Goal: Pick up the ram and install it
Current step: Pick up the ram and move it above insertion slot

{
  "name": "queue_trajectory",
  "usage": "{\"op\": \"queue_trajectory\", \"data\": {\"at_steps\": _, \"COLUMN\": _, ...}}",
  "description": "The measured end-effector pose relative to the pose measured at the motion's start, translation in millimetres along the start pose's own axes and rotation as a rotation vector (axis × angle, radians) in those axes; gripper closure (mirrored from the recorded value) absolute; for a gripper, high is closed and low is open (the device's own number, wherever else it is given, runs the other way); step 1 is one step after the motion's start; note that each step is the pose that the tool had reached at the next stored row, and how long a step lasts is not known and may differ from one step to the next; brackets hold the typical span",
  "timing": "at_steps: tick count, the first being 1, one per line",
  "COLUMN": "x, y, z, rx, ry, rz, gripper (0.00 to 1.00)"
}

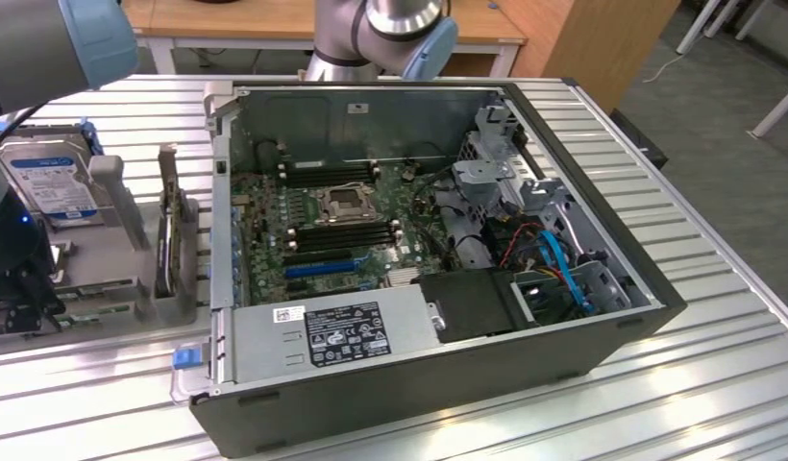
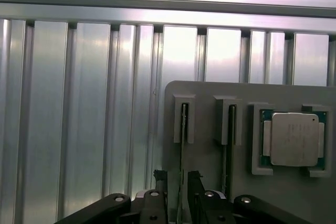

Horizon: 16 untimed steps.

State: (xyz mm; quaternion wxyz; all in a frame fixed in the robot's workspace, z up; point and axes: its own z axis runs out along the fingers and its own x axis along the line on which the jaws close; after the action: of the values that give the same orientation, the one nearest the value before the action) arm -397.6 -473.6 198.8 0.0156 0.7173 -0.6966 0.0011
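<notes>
1. The gripper (image 2: 177,178) hangs over the gray holder (image 2: 210,90), jaws partly open and gripping nothing.
2. The ram (image 2: 184,124) stands on edge in its slot, with one of the fingers (image 2: 160,184) on each side of it.
3. A second stick (image 2: 231,129) stands beside it, then the processor (image 2: 294,138).
4. The computer case (image 1: 407,403) lies open on the table (image 1: 727,403), to the exterior view's right of the holder.

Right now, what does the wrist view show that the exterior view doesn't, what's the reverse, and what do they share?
Wrist view's own: how the open gripper straddles the ram, which stands edge-on in its slot, with a second stick alongside and the processor chip face-up. Exterior view's own: the open computer case, its motherboard, and the blue-labelled hard drive. Shared: the slatted metal table and the grey holder.
</notes>
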Motion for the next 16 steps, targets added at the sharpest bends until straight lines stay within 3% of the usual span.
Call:
{"op": "queue_trajectory", "data": {"at_steps": 4, "x": -5.4, "y": -0.1, "z": -0.1, "rx": 0.0001, "ry": 0.0003, "rz": 0.000, "gripper": 0.71}}
{"op": "queue_trajectory", "data": {"at_steps": 16, "x": -4.2, "y": 0.9, "z": 0.0, "rx": 0.0001, "ry": 0.0002, "rz": 0.000, "gripper": 0.71}}
